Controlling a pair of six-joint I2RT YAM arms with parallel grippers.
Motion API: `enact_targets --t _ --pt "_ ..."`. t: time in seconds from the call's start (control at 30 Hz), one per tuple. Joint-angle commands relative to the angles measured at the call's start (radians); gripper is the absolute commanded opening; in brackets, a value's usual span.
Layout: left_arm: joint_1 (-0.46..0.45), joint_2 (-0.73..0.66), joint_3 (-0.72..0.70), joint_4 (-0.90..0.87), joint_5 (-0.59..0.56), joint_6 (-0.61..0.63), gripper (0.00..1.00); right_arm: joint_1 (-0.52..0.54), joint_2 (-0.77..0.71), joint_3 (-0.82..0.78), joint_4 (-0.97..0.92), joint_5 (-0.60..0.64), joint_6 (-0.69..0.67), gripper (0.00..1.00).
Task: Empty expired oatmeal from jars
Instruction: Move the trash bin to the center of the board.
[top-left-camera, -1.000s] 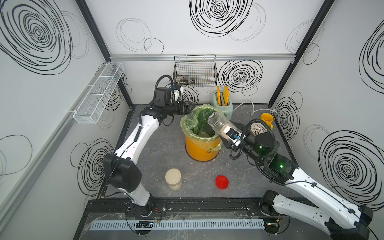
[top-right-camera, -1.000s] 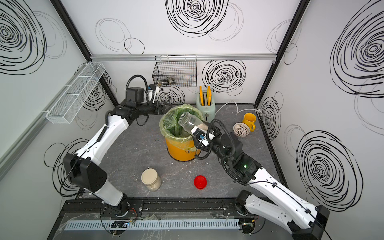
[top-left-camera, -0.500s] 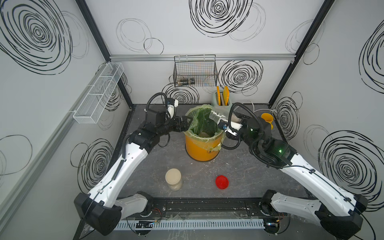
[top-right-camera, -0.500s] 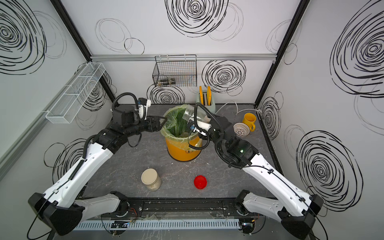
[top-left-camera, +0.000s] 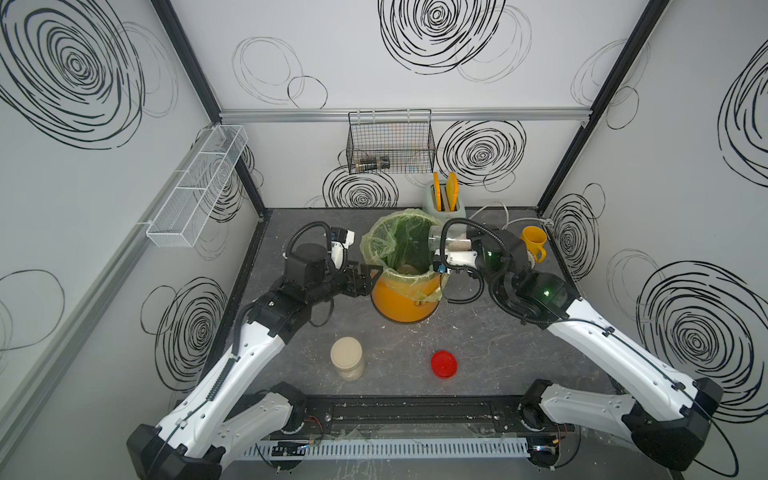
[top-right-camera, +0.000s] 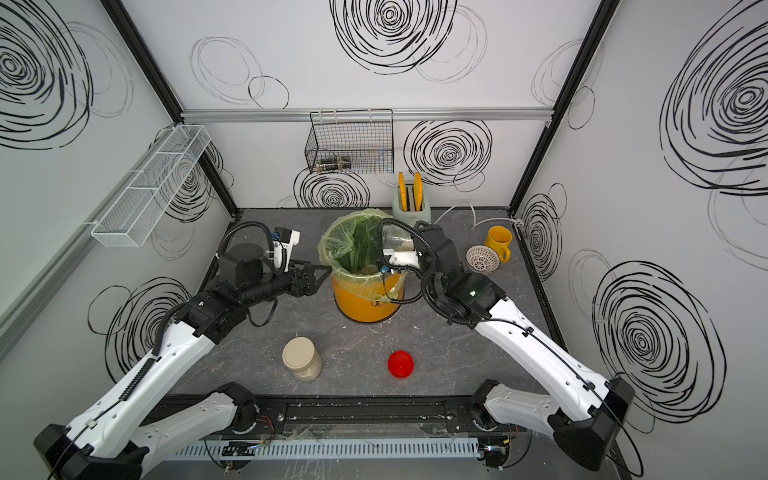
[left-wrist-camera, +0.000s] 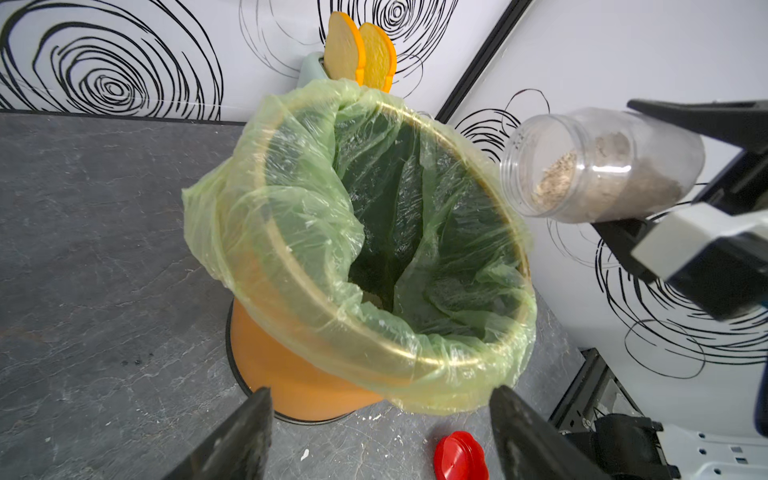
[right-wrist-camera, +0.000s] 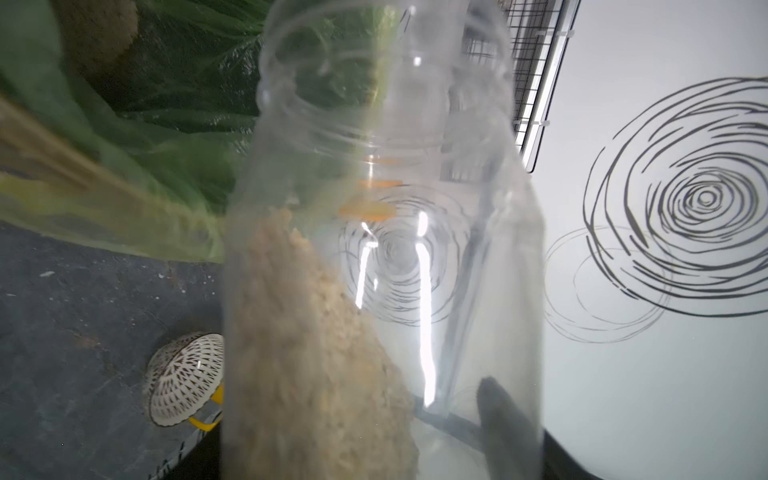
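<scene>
Oatmeal (right-wrist-camera: 299, 353) is found in two jars. Nearest the front edge of the surface (top-left-camera: 498, 332), the cream-lidded jar (top-left-camera: 347, 358) stands upright and capped, packed with pale flakes. The red lid (top-left-camera: 444, 364) lies flat well apart from it, to its right.

Farther back, the orange bucket (top-left-camera: 405, 301) is lined with a thin, crinkled green bag (left-wrist-camera: 291, 199) folded over its rim. The open jar (left-wrist-camera: 598, 166), clear smooth plastic with a threaded neck, is gripped around its body by the right jaws. It lies almost level, its long axis running from the right arm toward the bucket and its mouth above the bucket's right rim. The loose, dry flakes rest along the lower wall, heaped toward the base, so a steeper tilt is judged necessary.

The left jaws are spread wide and empty at the bucket's opposite side, near its rim; contact cannot be confirmed. Behind stand a toaster (top-left-camera: 444, 210) and a yellow mug (top-left-camera: 533, 243).
</scene>
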Motion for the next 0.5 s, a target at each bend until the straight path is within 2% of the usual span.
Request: enact_targets --t 0.0,0.2,0.47 --pt "-0.003 -0.043 -0.023 0.043 0.011 0.008 0.85 -0.010 0.016 -0.001 0.153 0.010 -0.182 0.59" --pt "-0.003 -0.056 -0.062 0.056 0.035 0.011 0.85 -0.014 0.062 -0.011 0.273 -0.018 -0.298 0.59" --pt "-0.002 -0.065 -0.082 0.097 0.074 0.006 0.86 -0.021 0.071 -0.030 0.284 -0.029 -0.389 0.54"
